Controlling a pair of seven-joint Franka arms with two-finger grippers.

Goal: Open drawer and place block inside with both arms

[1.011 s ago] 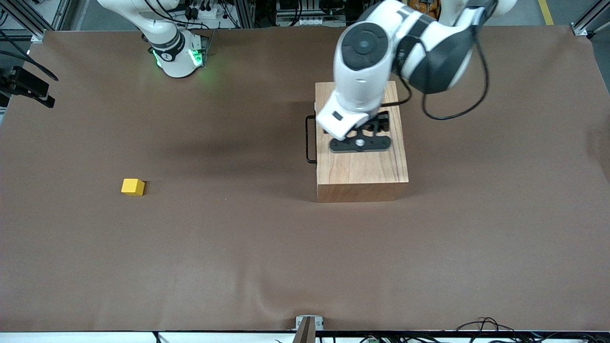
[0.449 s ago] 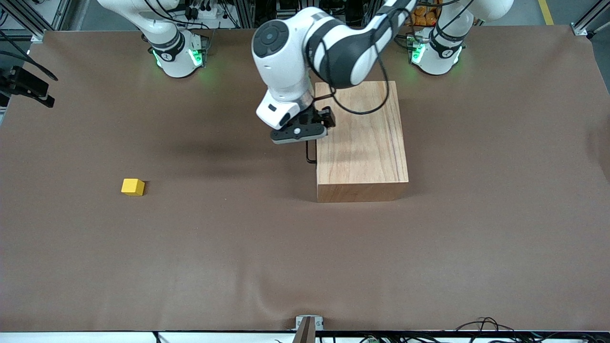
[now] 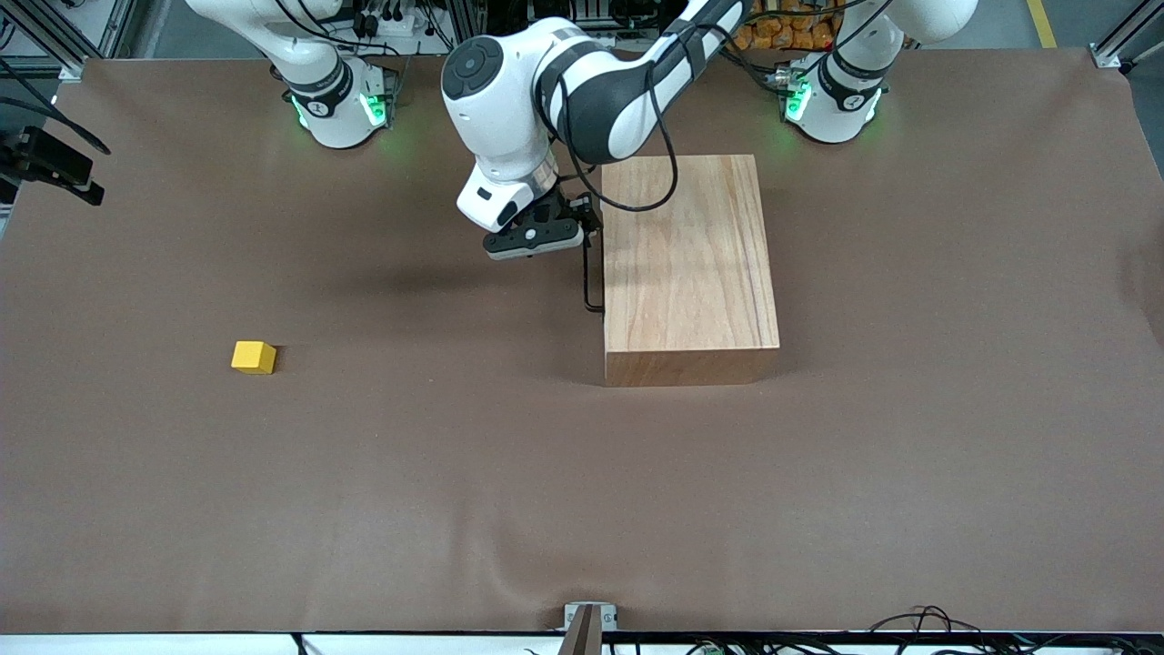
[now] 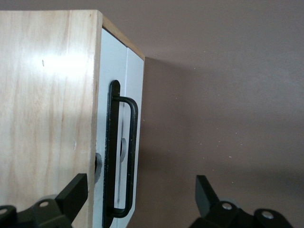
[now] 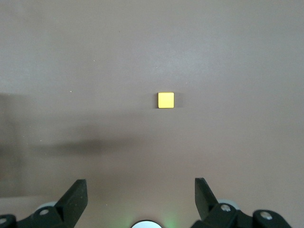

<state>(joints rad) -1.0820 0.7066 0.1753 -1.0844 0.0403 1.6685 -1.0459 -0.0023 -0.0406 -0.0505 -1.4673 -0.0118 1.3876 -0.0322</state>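
Brown surface [image 3: 455, 473], then wooden box [image 3: 688, 264] toward the left arm's end, drawer [image 4: 124, 142] shut, its black wire handle [image 4: 124, 161] facing the right arm's end, long axis along the front panel. Left hand [image 3: 535, 238] released, fingers spread, just beside and above that handle, straddling it in the left wrist view; closest arm. Right hand [image 5: 140, 199] released, waiting high over the yellow block [image 3: 254, 357], which sits well apart from the box.

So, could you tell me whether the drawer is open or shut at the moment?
Shut. The drawer's white front panel sits flush against the wooden box, with its black handle between the open left gripper's fingers.
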